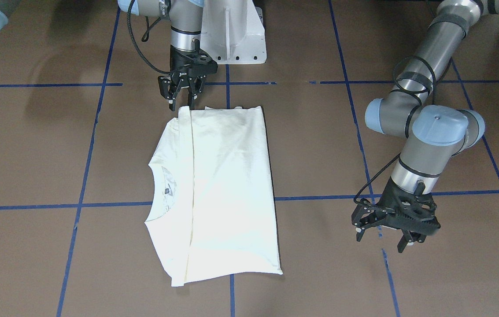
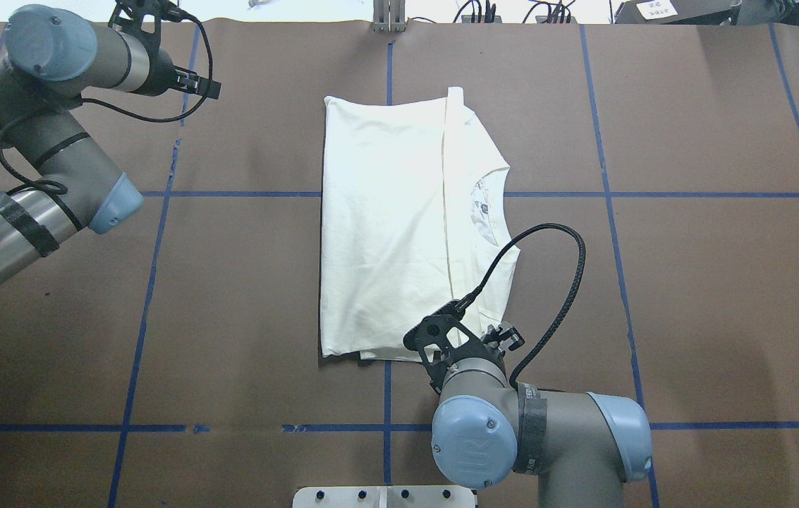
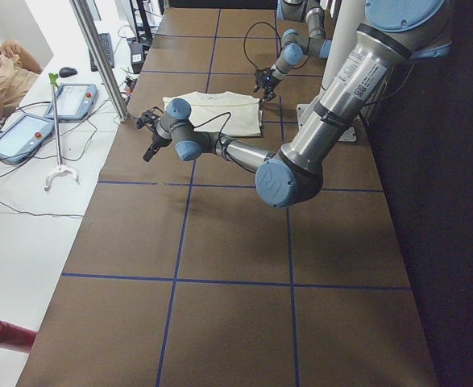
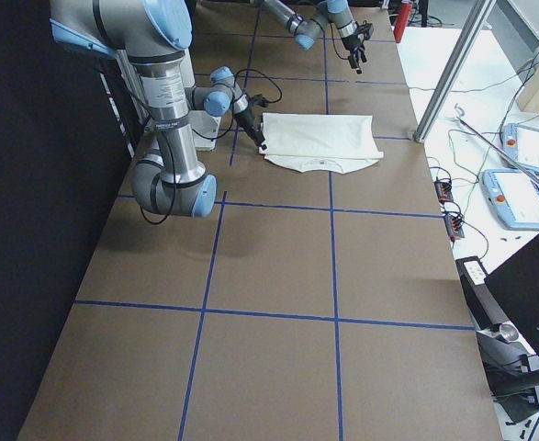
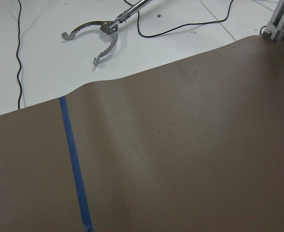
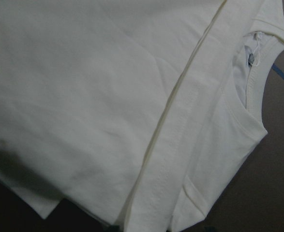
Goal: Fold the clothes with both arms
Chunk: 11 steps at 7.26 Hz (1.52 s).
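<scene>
In the front-facing view the cream T-shirt lay in the middle of the brown surface, plain side up and doubled into a long rectangle, with no sleeves spread out at its sides. The right gripper was held open just over the shirt's edge nearest the robot, with cloth between its fingers. The left gripper was also open, over bare surface well apart from the shirt. In the overhead view the layers appeared fairly even, with the collar exposed on the right. The two side views showed the garment flat and low. In the left wrist view only bare surface, a blue tape line and a metal reaching tool beyond the far edge were seen. In the right wrist view a straight folded edge was seen running beside the collar. The lengthwise folding was judged done, and one or more crosswise folds were judged to be left.
</scene>
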Each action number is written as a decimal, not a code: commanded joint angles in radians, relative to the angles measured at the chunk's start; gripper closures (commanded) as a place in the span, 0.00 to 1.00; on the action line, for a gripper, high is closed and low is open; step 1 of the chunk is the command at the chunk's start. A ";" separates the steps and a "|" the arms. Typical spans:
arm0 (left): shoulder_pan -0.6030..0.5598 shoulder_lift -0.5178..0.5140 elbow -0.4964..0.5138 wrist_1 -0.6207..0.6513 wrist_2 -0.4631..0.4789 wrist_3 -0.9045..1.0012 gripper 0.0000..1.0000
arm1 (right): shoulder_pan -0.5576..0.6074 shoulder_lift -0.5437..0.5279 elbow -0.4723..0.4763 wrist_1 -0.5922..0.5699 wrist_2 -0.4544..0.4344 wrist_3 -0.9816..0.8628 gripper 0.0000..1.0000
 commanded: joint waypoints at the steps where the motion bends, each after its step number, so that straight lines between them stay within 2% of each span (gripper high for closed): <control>1: 0.000 0.003 0.000 -0.001 0.000 0.000 0.00 | 0.001 0.008 -0.007 0.001 0.000 -0.007 0.57; 2: 0.000 0.003 0.000 0.000 0.000 0.000 0.00 | 0.001 0.015 -0.007 0.001 0.002 -0.007 0.64; 3: 0.000 0.003 0.000 -0.001 0.000 0.001 0.00 | 0.001 0.019 -0.007 0.001 0.002 -0.009 0.79; 5: 0.000 0.003 0.000 -0.001 0.000 0.001 0.00 | 0.004 0.021 -0.007 0.003 0.002 -0.013 1.00; 9: 0.000 0.003 0.000 -0.001 0.000 0.000 0.00 | 0.042 0.018 0.012 0.000 0.012 0.000 1.00; 11: 0.002 0.003 0.000 -0.001 0.000 0.000 0.00 | 0.042 -0.027 0.015 0.000 0.029 0.104 1.00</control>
